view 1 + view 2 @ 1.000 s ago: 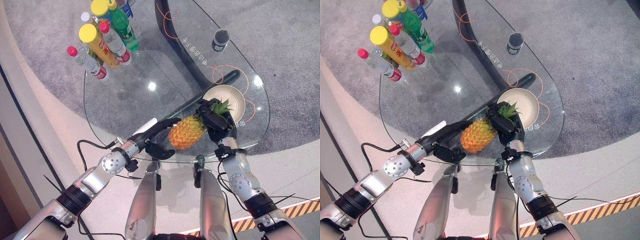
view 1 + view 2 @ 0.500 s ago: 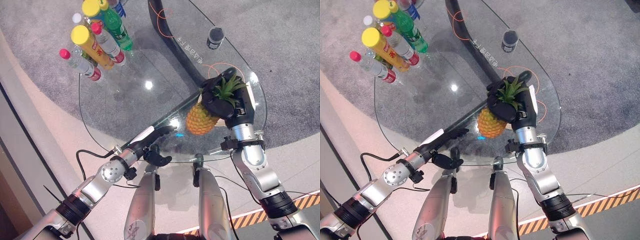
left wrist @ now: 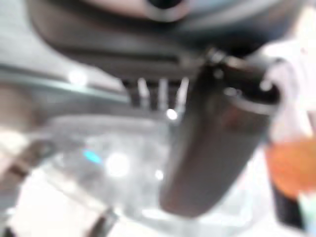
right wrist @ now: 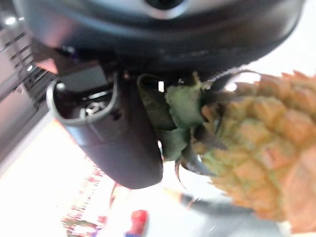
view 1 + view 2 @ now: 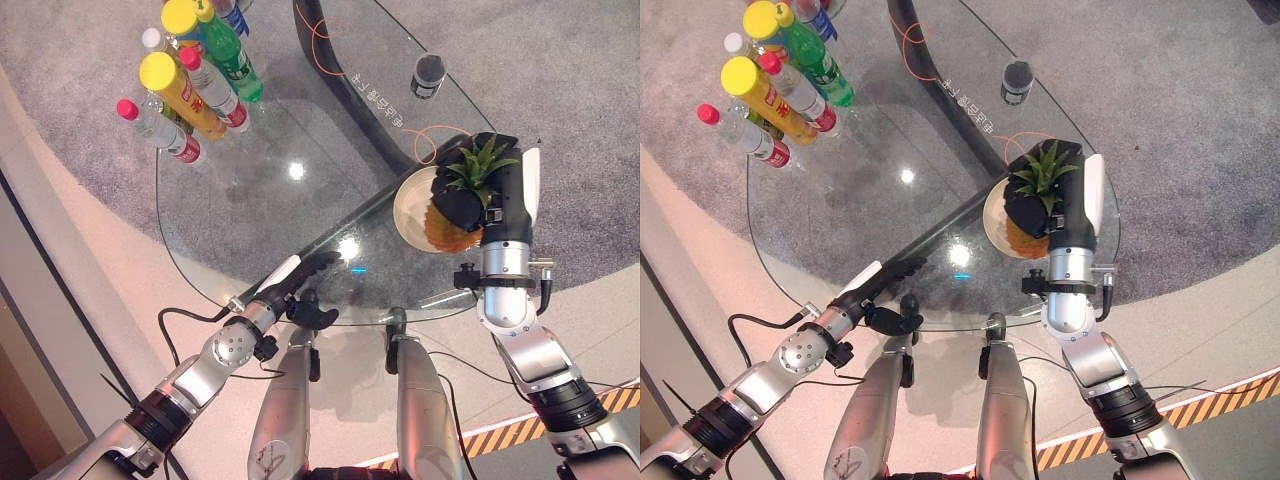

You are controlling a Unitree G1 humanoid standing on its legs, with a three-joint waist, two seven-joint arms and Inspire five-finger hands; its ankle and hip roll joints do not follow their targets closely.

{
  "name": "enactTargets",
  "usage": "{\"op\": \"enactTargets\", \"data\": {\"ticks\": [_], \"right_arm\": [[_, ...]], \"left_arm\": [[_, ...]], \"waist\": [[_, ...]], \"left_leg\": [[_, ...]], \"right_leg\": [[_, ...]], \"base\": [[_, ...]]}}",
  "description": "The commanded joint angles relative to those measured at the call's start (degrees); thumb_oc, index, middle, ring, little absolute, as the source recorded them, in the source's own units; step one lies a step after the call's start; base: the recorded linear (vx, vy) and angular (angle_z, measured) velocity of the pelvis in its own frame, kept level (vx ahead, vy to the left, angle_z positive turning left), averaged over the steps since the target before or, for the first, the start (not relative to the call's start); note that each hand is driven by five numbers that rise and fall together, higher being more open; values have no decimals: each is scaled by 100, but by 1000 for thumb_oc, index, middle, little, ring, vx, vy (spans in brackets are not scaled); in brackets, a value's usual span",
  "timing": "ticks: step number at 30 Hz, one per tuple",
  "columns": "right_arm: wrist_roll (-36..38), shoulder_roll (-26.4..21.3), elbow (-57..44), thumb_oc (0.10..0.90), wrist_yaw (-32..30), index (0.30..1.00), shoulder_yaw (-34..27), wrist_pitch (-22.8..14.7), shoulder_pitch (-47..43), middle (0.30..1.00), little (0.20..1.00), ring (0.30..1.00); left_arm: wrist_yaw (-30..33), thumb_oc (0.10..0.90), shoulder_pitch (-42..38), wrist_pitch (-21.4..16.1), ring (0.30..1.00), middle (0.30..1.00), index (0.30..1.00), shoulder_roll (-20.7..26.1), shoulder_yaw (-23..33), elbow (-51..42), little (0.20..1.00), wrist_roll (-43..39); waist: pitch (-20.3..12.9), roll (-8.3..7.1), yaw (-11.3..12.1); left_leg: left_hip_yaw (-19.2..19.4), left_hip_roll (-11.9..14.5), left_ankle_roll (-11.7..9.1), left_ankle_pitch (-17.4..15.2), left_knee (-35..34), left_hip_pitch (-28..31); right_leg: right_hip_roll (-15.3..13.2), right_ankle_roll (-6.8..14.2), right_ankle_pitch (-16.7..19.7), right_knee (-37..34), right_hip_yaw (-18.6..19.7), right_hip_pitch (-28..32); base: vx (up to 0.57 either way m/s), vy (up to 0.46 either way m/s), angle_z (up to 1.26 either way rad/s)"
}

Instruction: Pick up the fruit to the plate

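My right hand (image 5: 468, 196) is curled round the leafy crown of an orange pineapple (image 5: 440, 230), which hangs upright over the cream plate (image 5: 408, 207) at the right end of the glass table (image 5: 260, 215). Whether the fruit touches the plate I cannot tell. Up close, the pineapple (image 4: 256, 163) and its green leaves sit against my right hand (image 4: 123, 148). My left hand (image 5: 300, 275) hovers at the table's near edge with straight fingers, apart from the fruit; its thumb (image 3: 212, 143) shows over the glass.
Several bottles (image 5: 190, 80) with coloured caps stand at the table's far left corner. A dark cup (image 5: 428, 76) sits at the far right. An orange cord (image 5: 440, 135) loops near the plate. Grey carpet lies beyond the table.
My right hand has carried the pineapple from the table's middle up and rightward to hang over the plate. My left hand has sunk a little at the near edge.
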Motion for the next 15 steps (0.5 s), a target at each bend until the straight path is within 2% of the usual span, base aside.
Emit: {"op": "enactTargets", "data": {"ticks": [1, 4, 10, 15], "right_arm": [[-224, -228, -755, 100, -491, 300, -448, -552, -1001, 300, 200, 300], [-337, -92, -626, 100, -631, 300, -367, -693, -1040, 300, 200, 300], [-375, 182, -134, 100, -971, 300, -275, -1049, -1116, 300, 200, 300], [-45, 286, 591, 100, -1247, 300, -309, -1493, -1392, 300, 200, 300]], "left_arm": [[520, 800, 195, -485, 900, 900, 900, 23, 175, -167, 900, -158], [846, 800, 325, -786, 900, 900, 900, -130, 204, 388, 900, -172], [1139, 800, 486, -923, 900, 900, 900, -346, 280, 1112, 900, -228], [1128, 800, 559, -1016, 900, 900, 900, -405, 145, 1330, 900, -246]], "waist": [[-101, -219, -2], [-101, -199, 33], [-101, -156, 128], [-101, -94, 212]], "left_leg": [[92, -302, 369, -820, 1331, -132], [65, -313, 356, -810, 1343, -197], [40, -315, 352, -811, 1454, -463], [22, -319, 354, -839, 1477, -612]], "right_leg": [[24, 16, 1295, -1341, -658, 493], [21, 9, 1282, -1289, -666, 412], [9, -1, 1264, -1155, -709, 153], [30, 4, 1255, -1127, -730, -4]], "base": [[0, 0, 0], [0, 0, 0], [-9, -15, 4], [-4, -10, 8]]}}
